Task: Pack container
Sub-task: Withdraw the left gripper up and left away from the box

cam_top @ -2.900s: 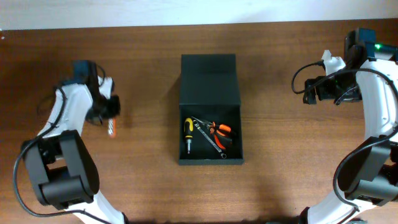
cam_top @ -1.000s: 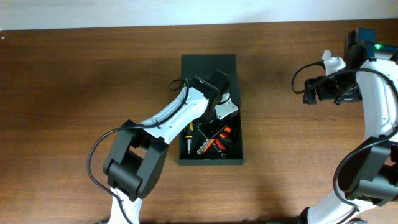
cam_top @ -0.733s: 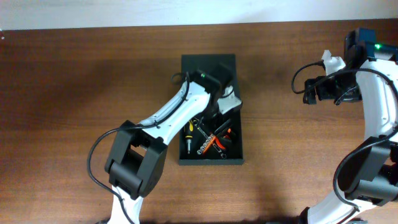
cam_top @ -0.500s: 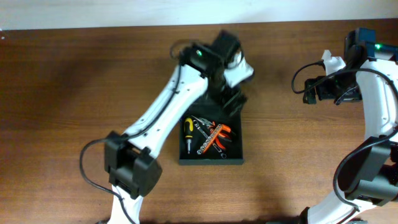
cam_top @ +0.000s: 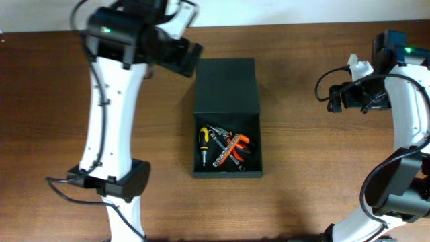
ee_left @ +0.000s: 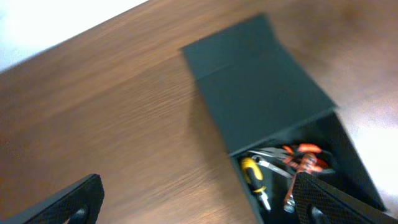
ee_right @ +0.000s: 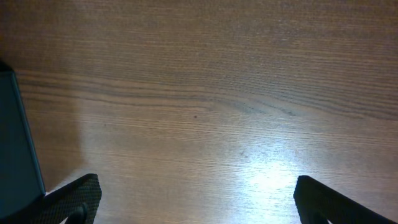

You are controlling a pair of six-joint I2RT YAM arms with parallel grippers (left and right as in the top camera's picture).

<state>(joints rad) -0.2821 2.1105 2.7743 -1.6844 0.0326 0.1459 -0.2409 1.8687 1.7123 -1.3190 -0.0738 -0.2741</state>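
Observation:
The container (cam_top: 226, 87) is a matte black box in the middle of the table, its flap lid folded back flat. Its open compartment holds a yellow-handled screwdriver (cam_top: 201, 142), orange-handled pliers (cam_top: 238, 141) and a row of silver bits (cam_top: 225, 154). My left gripper (cam_top: 183, 59) hovers high off the lid's back left corner, open and empty. In the left wrist view the container (ee_left: 261, 87) lies below, with the screwdriver (ee_left: 254, 172) near the right fingertip (ee_left: 329, 199). My right gripper (cam_top: 336, 99) stands open over bare wood to the right of the container (ee_right: 15, 143).
Brown wooden table all round the box. The table's back edge meets a white wall (cam_top: 269, 12) just beyond the lid. The left arm's base (cam_top: 111, 185) stands at the front left, the right arm's base (cam_top: 299, 240) at the front right.
My left gripper opened over the box, leaving a tool among the others, then rose and swung back and left past the lid. The right arm has not moved.

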